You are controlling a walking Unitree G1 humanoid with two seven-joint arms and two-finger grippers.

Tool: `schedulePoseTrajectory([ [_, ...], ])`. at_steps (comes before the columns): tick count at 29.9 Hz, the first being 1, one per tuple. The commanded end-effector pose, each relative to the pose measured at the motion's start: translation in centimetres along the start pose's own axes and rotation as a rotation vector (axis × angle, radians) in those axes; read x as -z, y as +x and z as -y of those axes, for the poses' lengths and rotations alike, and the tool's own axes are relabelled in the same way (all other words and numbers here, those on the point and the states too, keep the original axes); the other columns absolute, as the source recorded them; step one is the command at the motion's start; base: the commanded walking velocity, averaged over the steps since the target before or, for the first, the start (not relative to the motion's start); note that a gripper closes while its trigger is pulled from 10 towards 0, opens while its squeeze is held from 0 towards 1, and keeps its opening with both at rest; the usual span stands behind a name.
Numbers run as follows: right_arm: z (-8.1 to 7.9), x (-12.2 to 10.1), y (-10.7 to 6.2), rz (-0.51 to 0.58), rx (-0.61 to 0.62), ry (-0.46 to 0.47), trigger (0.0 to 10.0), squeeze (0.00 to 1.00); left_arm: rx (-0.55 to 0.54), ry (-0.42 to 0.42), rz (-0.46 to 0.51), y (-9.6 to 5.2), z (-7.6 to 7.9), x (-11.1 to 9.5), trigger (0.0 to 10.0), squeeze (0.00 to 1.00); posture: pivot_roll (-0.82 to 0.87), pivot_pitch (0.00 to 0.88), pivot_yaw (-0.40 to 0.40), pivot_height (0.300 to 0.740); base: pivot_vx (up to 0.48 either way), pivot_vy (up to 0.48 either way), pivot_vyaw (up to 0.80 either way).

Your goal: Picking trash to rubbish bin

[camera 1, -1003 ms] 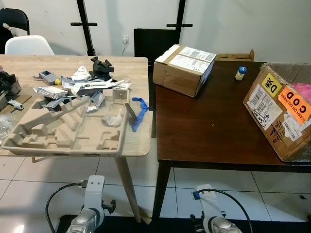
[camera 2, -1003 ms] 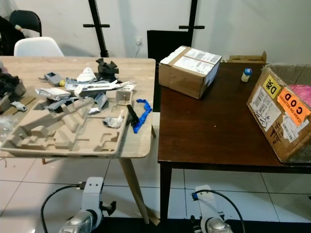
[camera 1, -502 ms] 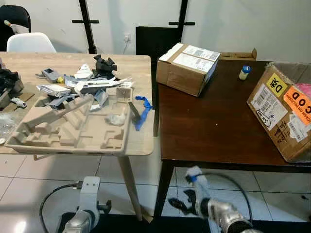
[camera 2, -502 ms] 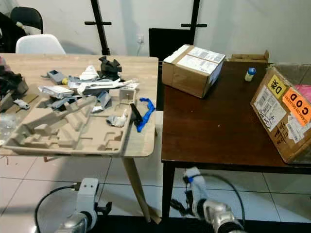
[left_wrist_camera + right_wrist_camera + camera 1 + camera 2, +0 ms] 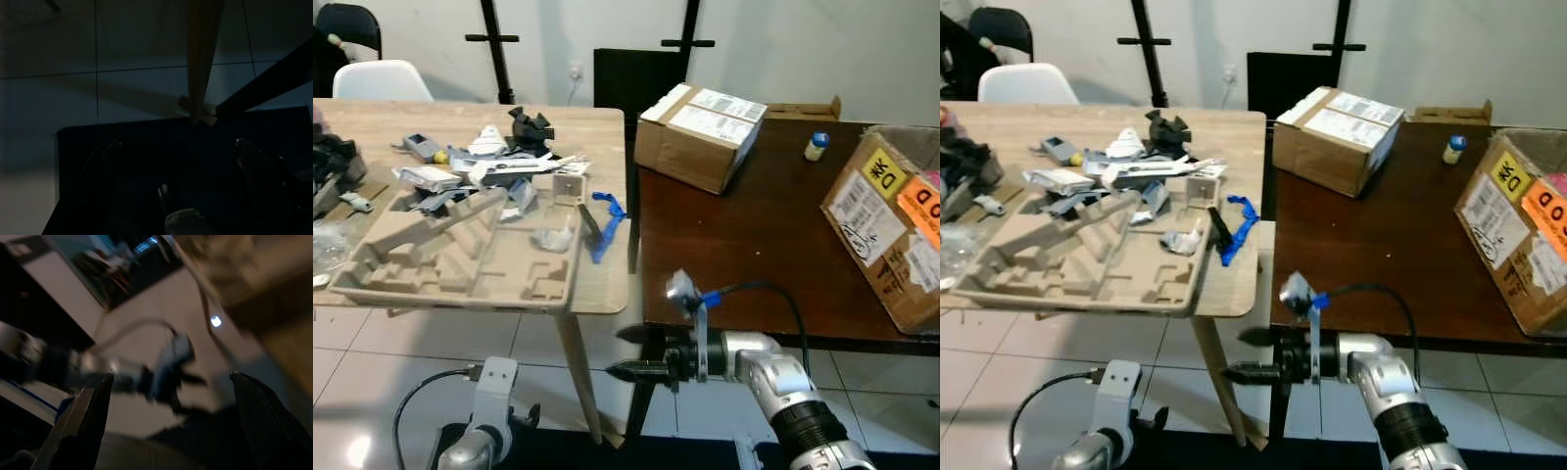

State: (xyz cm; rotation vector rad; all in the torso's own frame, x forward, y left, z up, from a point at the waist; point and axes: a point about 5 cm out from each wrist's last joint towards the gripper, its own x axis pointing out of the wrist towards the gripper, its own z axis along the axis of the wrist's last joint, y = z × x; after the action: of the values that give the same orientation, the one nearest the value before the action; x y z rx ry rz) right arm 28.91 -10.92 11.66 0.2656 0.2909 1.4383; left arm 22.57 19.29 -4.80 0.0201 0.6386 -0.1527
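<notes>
- Left gripper (image 5: 171, 215) low over white tiled floor (image 5: 421, 338); wrist view very dark, finger state can't be told.
- Right gripper (image 5: 625, 352) raised at front edge of dark wooden table (image 5: 744, 245), pointing left, fingers apart, nothing held. Its wrist view is blurred.
- Trash: light wooden table (image 5: 597, 294) carries moulded pulp tray (image 5: 460, 259), grey scraps (image 5: 440, 181), blue strip (image 5: 607, 220).
- Dark table: cardboard box (image 5: 700, 132) with unreadable shipping labels, small bottle (image 5: 816, 146).
- Big carton (image 5: 891, 230) cut off at right; orange sticker partly legible, "OD".
- Back: white chair (image 5: 382, 80), black stands (image 5: 494, 49), white wall.
</notes>
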Motion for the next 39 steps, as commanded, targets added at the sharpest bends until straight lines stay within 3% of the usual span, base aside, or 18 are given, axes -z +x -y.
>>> schedulePoseTrajectory([
  [1,-0.4,-2.8,0.5,0.088,-0.047,-0.04,10.0,0.0,0.016,0.012,0.009,-0.4,-0.3,0.3,10.0,0.0,-0.06,0.097,-0.036,0.74,0.0,0.0,0.0],
  [3,-0.4,-4.0,0.7,0.124,-0.049,-0.062,10.0,0.0,0.028,0.012,0.02,-0.4,-0.2,0.3,10.0,0.0,-0.06,0.097,-0.036,0.74,0.0,0.0,0.0],
  [7,-0.8,-4.3,0.6,0.121,-0.058,-0.058,10.0,0.0,0.033,0.013,0.024,-0.5,-0.2,0.3,10.0,0.0,-0.06,0.097,-0.036,0.74,0.0,0.0,0.0],
  [9,1.9,-9.3,2.3,0.215,0.211,-0.229,10.0,0.0,0.068,0.031,0.071,-0.8,-0.1,0.1,10.0,0.0,-0.05,0.088,-0.05,0.74,0.0,0.0,0.0],
  [10,2.3,-10.2,2.8,0.226,0.263,-0.255,10.0,0.0,0.072,0.033,0.077,-0.8,-0.1,0.1,10.0,0.0,-0.05,0.087,-0.05,0.74,0.0,0.0,0.0],
  [11,2.3,-10.2,2.8,0.226,0.263,-0.255,10.0,0.0,0.072,0.033,0.077,-0.8,-0.1,0.1,10.0,0.0,-0.05,0.087,-0.05,0.74,0.0,0.0,0.0],
  [14,3.7,-10.6,3.6,0.184,0.42,-0.282,10.0,0.0,0.07,0.031,0.077,-0.9,-0.1,0.3,10.0,0.0,-0.05,0.088,-0.051,0.74,0.0,0.0,0.0],
  [21,5.6,-11.0,2.9,0.204,0.656,-0.251,10.0,0.0,0.113,0.051,0.098,-0.9,0.9,0.2,10.0,0.0,-0.05,0.111,-0.056,0.74,0.0,0.0,0.0],
  [26,6.1,-11.4,3.2,0.209,0.702,-0.265,10.0,0.0,0.135,0.067,0.12,-0.9,1.3,-0.2,10.0,0.0,-0.04,0.122,-0.052,0.74,0.0,0.0,0.0],
  [32,6.6,-12.4,4.1,0.197,0.741,-0.288,10.0,0.0,0.142,0.094,0.184,-0.7,0.9,-2.1,10.0,0.0,0.0,0.123,-0.045,0.74,0.0,0.0,0.0],
  [33,6.8,-12.5,4.2,0.191,0.755,-0.285,10.0,0.66,0.139,0.092,0.196,-0.7,0.8,-2.4,10.0,0.0,0.01,0.119,-0.045,0.74,0.0,0.0,0.0],
  [34,6.8,-12.5,4.3,0.188,0.759,-0.282,10.0,1.0,0.137,0.089,0.202,-0.8,0.7,-2.6,10.0,0.0,0.01,0.115,-0.048,0.74,0.0,0.0,0.0],
  [38,6.6,-12.5,5.6,0.18,0.738,-0.28,10.0,1.0,0.114,0.081,0.192,-1.1,-0.2,-2.3,10.0,0.0,0.02,0.105,-0.062,0.74,0.0,0.0,0.0],
  [39,6.5,-12.2,6.0,0.177,0.732,-0.272,10.0,0.09,0.103,0.071,0.185,-1.1,-0.5,-2.1,10.0,0.0,0.02,0.122,-0.069,0.74,0.0,0.0,0.0],
])
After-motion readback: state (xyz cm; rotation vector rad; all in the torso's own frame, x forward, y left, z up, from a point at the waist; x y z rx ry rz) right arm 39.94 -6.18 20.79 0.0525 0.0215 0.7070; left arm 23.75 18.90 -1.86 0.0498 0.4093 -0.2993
